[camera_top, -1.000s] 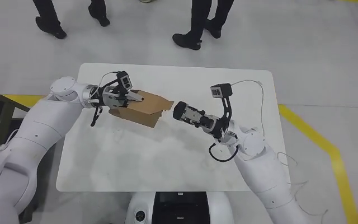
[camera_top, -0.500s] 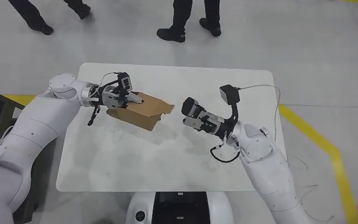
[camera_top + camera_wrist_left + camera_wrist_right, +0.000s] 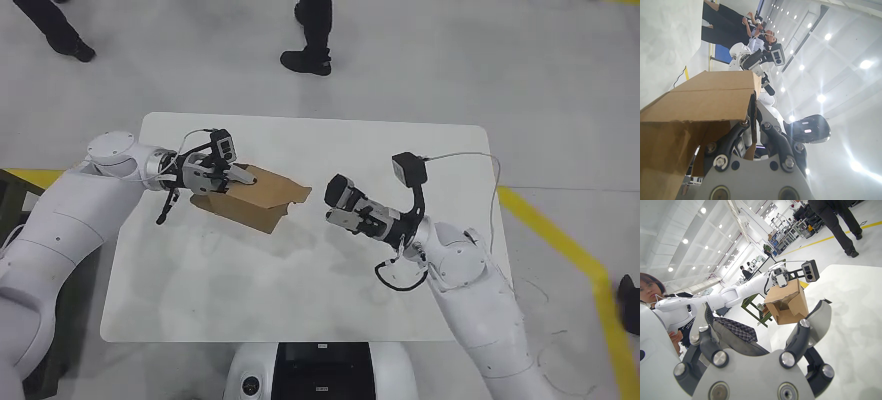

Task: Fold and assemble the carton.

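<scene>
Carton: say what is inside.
In the carton, the open end shows bent inner flaps and a dark hollow, no object. Flaps and walls hide its depths. The left gripper clamps one edge.

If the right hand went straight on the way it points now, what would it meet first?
Probably the open end of the carton, which the left hand holds; the gap before it looks free, though depth is unclear.

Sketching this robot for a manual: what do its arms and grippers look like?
The left arm and right arm are smooth white shells. The left gripper and right gripper have dark linkages on grey bolted bases. The right wrist's black camera trails a thin cable.
</scene>
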Motion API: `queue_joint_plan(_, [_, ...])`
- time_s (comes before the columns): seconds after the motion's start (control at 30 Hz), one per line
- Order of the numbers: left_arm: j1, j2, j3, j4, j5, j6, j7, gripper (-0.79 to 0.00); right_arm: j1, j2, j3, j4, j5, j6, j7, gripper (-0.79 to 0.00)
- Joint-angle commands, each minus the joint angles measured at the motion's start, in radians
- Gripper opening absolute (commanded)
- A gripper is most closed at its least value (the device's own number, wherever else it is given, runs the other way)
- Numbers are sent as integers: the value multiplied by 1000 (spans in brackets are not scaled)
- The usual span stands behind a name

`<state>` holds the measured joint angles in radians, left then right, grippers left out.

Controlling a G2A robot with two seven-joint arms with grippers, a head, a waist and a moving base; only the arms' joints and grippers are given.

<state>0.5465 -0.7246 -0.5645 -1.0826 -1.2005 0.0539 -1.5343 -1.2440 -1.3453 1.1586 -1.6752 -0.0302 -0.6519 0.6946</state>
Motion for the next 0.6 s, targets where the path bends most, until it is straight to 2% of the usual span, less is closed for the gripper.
queue_joint_plan(0.0, [15,0,-4,-16,11,17,34,-785,16,3,7,13,-53,-22,-9,0])
queue_joint_plan(0.27, [16,3,-19,11,92,145,-2,-785,91,14,42,45,-263,-167,-44,0])
queue_joint_plan(0.37, [6,5,-9,4,128,173,-2,-785,113,15,47,54,-376,-180,-83,0])
queue_joint_plan(0.57, [-4,14,20,-35,163,177,-2,-785,121,12,26,48,-655,-134,-207,0])
